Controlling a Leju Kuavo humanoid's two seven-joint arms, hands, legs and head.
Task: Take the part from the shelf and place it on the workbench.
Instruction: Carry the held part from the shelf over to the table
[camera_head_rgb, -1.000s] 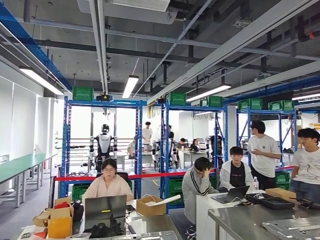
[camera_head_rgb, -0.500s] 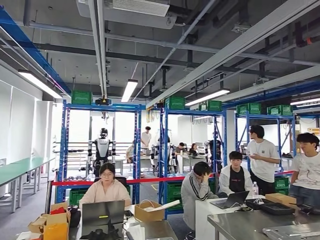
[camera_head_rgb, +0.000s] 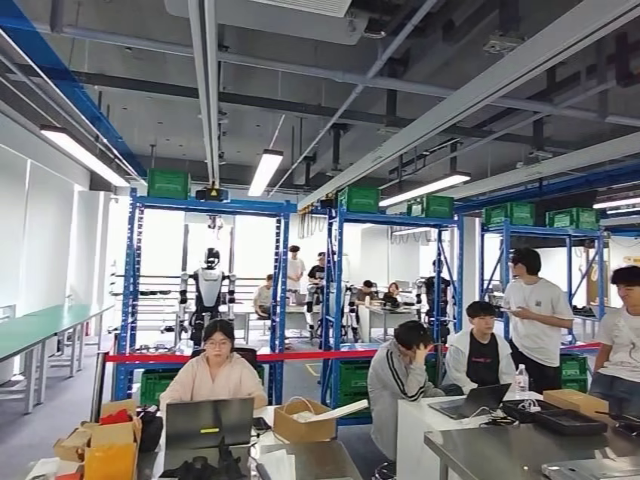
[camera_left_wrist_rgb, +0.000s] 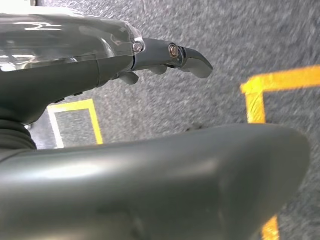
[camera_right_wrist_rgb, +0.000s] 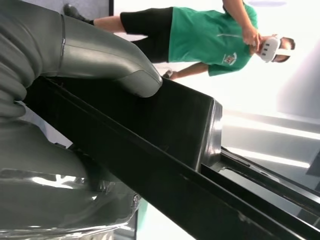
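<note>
In the right wrist view my right hand (camera_right_wrist_rgb: 56, 65) grips a long black part (camera_right_wrist_rgb: 170, 130), with its thick grey thumb (camera_right_wrist_rgb: 113, 60) lying across the part's flat top and its fingers hidden below. My left hand (camera_left_wrist_rgb: 113, 75) hangs over grey floor, holding nothing, its dark fingers (camera_left_wrist_rgb: 188, 57) stretched out straight. In the head view a steel workbench (camera_head_rgb: 513, 445) stands low at the right. Blue shelf racks (camera_head_rgb: 204, 210) with green crates on top stand farther back.
Several people sit at laptops or stand around tables ahead (camera_head_rgb: 216, 375). Red tape (camera_head_rgb: 249, 355) runs across the racks; another robot (camera_head_rgb: 206, 295) stands behind it. A person in a green shirt (camera_right_wrist_rgb: 203, 35) wearing a headset stands near my right hand. Yellow floor tape (camera_left_wrist_rgb: 260, 95) lies under my left hand.
The whole head picture dipped and then rose, ending slightly shifted to the right, so the camera has moved. The seated and standing people stay about where they were.
</note>
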